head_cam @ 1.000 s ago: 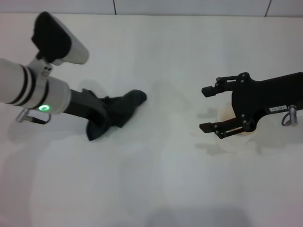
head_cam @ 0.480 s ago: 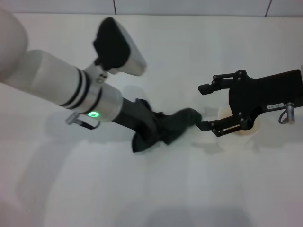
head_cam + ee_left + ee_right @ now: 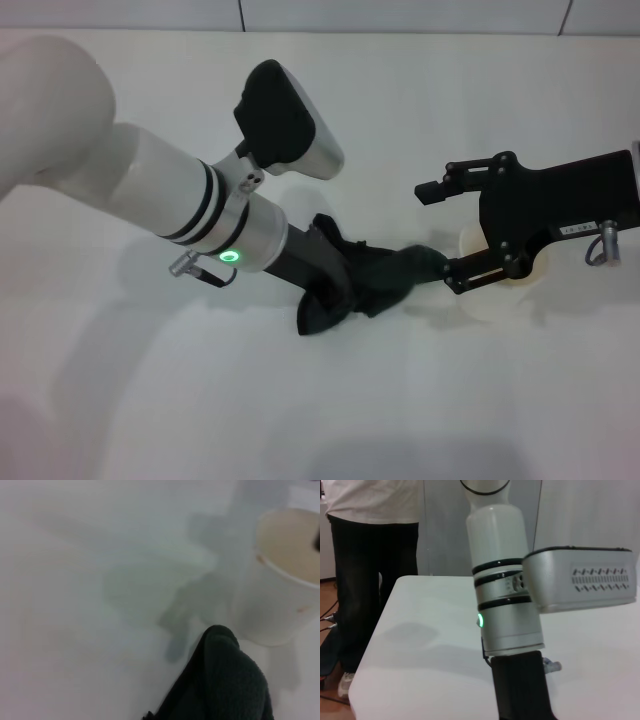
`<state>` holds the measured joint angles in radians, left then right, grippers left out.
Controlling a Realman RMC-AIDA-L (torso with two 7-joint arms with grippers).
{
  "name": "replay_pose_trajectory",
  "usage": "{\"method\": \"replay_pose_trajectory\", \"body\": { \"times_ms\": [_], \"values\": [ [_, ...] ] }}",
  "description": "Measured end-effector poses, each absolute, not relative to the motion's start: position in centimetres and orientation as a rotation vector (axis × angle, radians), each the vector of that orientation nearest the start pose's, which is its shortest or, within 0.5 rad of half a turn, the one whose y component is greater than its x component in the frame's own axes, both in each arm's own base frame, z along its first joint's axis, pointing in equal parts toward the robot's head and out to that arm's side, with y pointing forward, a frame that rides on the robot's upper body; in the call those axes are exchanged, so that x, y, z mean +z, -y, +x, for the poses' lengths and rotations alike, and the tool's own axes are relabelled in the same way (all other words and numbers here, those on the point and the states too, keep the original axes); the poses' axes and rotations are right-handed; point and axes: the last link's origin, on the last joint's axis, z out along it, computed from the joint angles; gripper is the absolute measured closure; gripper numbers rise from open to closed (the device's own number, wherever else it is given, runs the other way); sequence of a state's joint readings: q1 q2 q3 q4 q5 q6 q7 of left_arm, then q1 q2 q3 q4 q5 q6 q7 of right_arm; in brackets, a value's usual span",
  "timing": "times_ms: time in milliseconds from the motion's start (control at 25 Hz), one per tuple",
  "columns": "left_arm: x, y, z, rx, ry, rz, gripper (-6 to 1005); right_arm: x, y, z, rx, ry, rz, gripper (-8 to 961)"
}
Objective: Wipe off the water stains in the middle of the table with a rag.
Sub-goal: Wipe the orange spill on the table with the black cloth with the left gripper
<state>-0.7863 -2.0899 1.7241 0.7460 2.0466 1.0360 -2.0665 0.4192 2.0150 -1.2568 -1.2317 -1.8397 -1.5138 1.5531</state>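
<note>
Head view: the left gripper (image 3: 335,285) presses the dark rag (image 3: 375,285) onto the white table (image 3: 320,400), right beside the right gripper (image 3: 440,232).
From where I stand, the left arm reaches across the middle of the table, and the rag bunches around its fingers, clamped there, with its far tip almost touching the lower finger of the right gripper. That gripper's fingers are spread wide and hold nothing; it hovers over a white paper cup (image 3: 500,290) just beyond the rag. The left wrist view shows the rag's (image 3: 225,685) rounded end lying on the tabletop just beside the cup (image 3: 280,585). I cannot make out the stain itself. In the right wrist view a person (image 3: 370,570) stands by the table's left edge.
</note>
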Motion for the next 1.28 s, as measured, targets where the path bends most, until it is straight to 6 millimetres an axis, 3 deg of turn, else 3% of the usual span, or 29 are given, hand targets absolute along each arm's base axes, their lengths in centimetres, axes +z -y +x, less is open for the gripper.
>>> {"method": "replay_pose_trajectory", "body": {
  "times_ms": [120,360,560,720,1000,1280],
  "values": [
    [-12.0,-36.0,-17.4,0.23,0.522,-2.959,905,1.8,-32.9,18.0,0.377,0.006,-2.935,125],
    [-8.9,-38.0,-20.2,0.234,0.631,-2.82,905,1.8,-32.9,18.0,0.378,0.006,-2.931,125],
    [-7.5,-37.9,-21.5,0.244,0.682,-2.796,906,1.9,-32.9,18.0,0.377,0.004,-2.929,125],
    [-7.3,-36.6,-21.0,0.248,0.638,-2.853,908,1.9,-32.9,18.1,0.377,0.003,-2.929,125],
    [-8.4,-34.3,-18.2,0.184,0.512,-2.969,904,1.9,-32.8,18.1,0.382,-0.001,-2.929,125],
    [-7.4,-34.1,-19.7,0.188,0.578,-2.932,901,1.9,-32.6,18.2,0.389,-0.006,-2.931,125]
  ]
}}
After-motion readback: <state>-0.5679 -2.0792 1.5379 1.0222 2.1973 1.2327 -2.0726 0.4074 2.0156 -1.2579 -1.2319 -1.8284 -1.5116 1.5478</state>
